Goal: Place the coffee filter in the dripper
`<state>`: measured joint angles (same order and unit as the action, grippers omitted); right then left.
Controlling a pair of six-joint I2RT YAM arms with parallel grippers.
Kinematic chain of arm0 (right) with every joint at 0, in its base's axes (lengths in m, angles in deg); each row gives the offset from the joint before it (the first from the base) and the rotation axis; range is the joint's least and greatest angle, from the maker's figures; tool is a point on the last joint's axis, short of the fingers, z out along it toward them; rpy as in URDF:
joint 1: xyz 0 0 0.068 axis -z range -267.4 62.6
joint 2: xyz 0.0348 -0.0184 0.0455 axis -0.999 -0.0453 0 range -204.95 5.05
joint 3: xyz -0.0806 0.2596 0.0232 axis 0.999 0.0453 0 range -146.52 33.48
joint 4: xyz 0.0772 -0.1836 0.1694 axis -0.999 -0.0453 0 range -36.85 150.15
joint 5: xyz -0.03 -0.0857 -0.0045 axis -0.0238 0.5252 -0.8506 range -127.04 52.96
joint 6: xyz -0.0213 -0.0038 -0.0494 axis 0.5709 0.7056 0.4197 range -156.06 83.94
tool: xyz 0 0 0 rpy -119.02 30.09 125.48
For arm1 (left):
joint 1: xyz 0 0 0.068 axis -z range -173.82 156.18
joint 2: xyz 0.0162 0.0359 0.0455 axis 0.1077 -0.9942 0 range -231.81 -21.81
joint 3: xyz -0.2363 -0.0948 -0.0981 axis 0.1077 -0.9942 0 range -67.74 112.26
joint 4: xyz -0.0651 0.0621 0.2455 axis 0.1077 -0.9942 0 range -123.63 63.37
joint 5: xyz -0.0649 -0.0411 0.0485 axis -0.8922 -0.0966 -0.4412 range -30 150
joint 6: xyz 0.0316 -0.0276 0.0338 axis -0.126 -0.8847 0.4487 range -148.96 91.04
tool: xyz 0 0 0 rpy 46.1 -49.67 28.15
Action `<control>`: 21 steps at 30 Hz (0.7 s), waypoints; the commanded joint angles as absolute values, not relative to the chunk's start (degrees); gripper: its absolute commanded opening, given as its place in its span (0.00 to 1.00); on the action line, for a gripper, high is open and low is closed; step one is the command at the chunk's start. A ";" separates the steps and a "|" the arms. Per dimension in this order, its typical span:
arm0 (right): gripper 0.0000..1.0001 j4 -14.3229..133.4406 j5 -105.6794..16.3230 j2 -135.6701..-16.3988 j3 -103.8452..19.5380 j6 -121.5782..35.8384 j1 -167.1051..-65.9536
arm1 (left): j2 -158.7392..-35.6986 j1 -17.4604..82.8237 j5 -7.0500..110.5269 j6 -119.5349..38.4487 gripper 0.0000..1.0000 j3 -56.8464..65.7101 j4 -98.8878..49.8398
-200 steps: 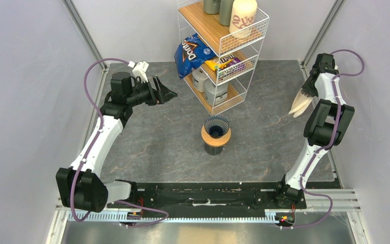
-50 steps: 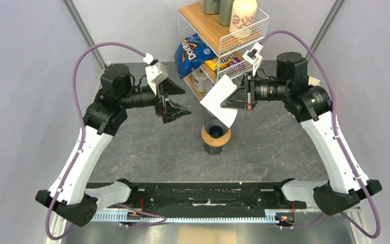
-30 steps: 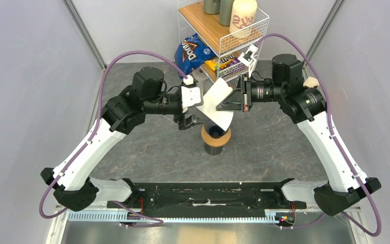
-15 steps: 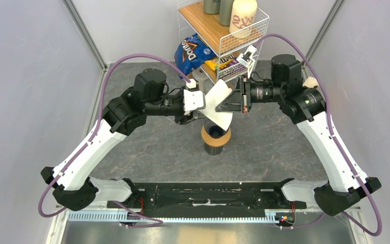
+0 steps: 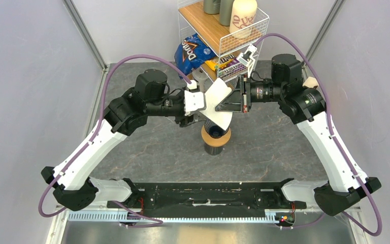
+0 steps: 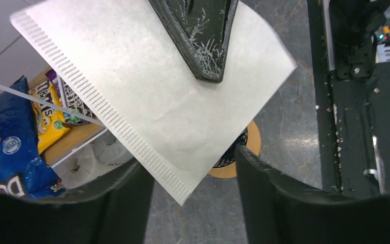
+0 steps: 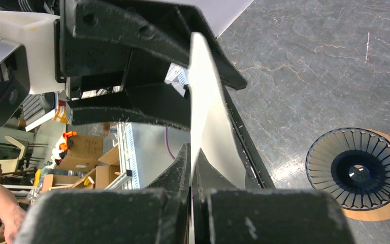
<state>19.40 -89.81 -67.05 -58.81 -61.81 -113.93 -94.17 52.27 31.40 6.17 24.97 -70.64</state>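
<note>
My right pincer [image 5: 219, 107] is shut tight on the coffee filter [image 5: 217, 103] and holds it up in the air, flat and folded, with one corner pointing down. The filter is not in the dripper [image 5: 216, 127] yet. From the top camera its low corner hangs over the back rim of the blue cone. The dripper sits in a wooden ring [image 5: 205, 136] on top of a dark cup [image 5: 214, 149], out in the middle of the bench [image 5: 152, 147]. My left pincer [image 5: 193, 120] is wide open, and the low corner of the paper [image 6: 152, 96] sits in the gap between its two fingers [image 6: 127, 203] - I cannot tell if either finger touches it. In my right wrist camera the paper [image 7: 203, 101] shows edge-on, squeezed between my fingers, and the dripper [image 7: 355, 170] is down on the right, well apart from it. Behind us stands a wire shelf [image 5: 233, 48] with a blue chip bag [image 5: 192, 53] leaning on it.
</note>
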 commanded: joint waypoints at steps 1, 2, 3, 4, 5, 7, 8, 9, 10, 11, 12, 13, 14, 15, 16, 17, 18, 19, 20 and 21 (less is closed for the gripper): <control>0.00 21.45 -90.47 -66.24 -59.10 -63.43 -114.30 | -92.58 52.50 32.79 7.35 0.75 24.08 -67.97; 0.00 21.48 -90.24 -66.11 -58.71 -63.91 -114.28 | -92.33 52.50 33.62 7.40 0.78 23.90 -67.70; 0.00 21.48 -90.00 -66.12 -58.40 -64.34 -114.30 | -92.17 52.50 34.23 7.54 0.83 23.85 -67.59; 0.00 21.48 -89.61 -66.09 -58.28 -64.96 -114.29 | -92.04 52.50 34.94 7.56 0.85 23.84 -67.58; 0.00 21.48 -89.20 -66.19 -58.25 -65.39 -114.29 | -91.96 52.58 35.58 7.53 0.86 23.84 -67.43; 0.00 21.56 -88.98 -66.54 -58.28 -66.05 -114.25 | -91.87 52.89 36.83 7.92 0.87 23.86 -67.11; 0.00 21.88 -89.06 -66.66 -58.28 -66.49 -114.32 | -91.86 53.02 36.95 8.28 0.87 23.85 -67.12; 0.00 22.15 -89.23 -66.87 -58.28 -66.75 -114.28 | -91.87 53.32 36.90 8.54 0.86 23.85 -67.16; 0.00 22.35 -89.33 -67.01 -58.27 -66.97 -114.30 | -91.91 53.58 36.81 9.08 0.85 23.85 -67.18; 0.00 22.36 -89.26 -67.21 -58.32 -67.14 -114.30 | -91.96 54.07 36.80 9.53 0.82 23.84 -67.42; 0.00 22.38 -89.24 -67.35 -58.41 -67.20 -114.32 | -92.15 54.50 36.71 10.18 0.79 23.93 -67.83; 0.00 22.38 -89.33 -67.40 -58.45 -67.33 -114.34 | -92.28 55.10 36.71 10.76 0.74 24.08 -68.35; 0.00 22.49 -89.41 -67.34 -58.45 -67.40 -114.42 | -92.50 55.58 36.71 11.00 0.70 24.19 -68.91; 0.00 22.68 -89.55 -67.32 -58.44 -67.39 -114.43 | -92.68 55.87 36.65 11.19 0.65 24.22 -69.18; 0.00 22.91 -89.82 -67.30 -58.45 -67.38 -114.55 | -92.78 56.06 36.49 11.22 0.62 24.15 -69.42; 0.00 23.10 -90.22 -67.21 -58.58 -67.38 -114.63 | -92.92 56.08 36.61 11.29 0.60 24.03 -69.43; 0.00 23.15 -90.46 -67.21 -58.67 -67.24 -114.71 | -93.02 56.10 36.77 11.43 0.57 23.95 -69.43; 0.00 23.15 -90.84 -67.21 -58.71 -67.09 -114.73 | -93.17 56.09 36.96 11.38 0.54 23.94 -69.43; 0.00 23.26 -91.13 -67.16 -58.72 -66.88 -114.74 | -93.29 56.13 37.13 11.38 0.52 23.91 -69.43; 0.00 23.33 -91.36 -67.03 -58.64 -66.70 -114.75 | -93.36 56.10 37.24 11.35 0.51 23.98 -69.43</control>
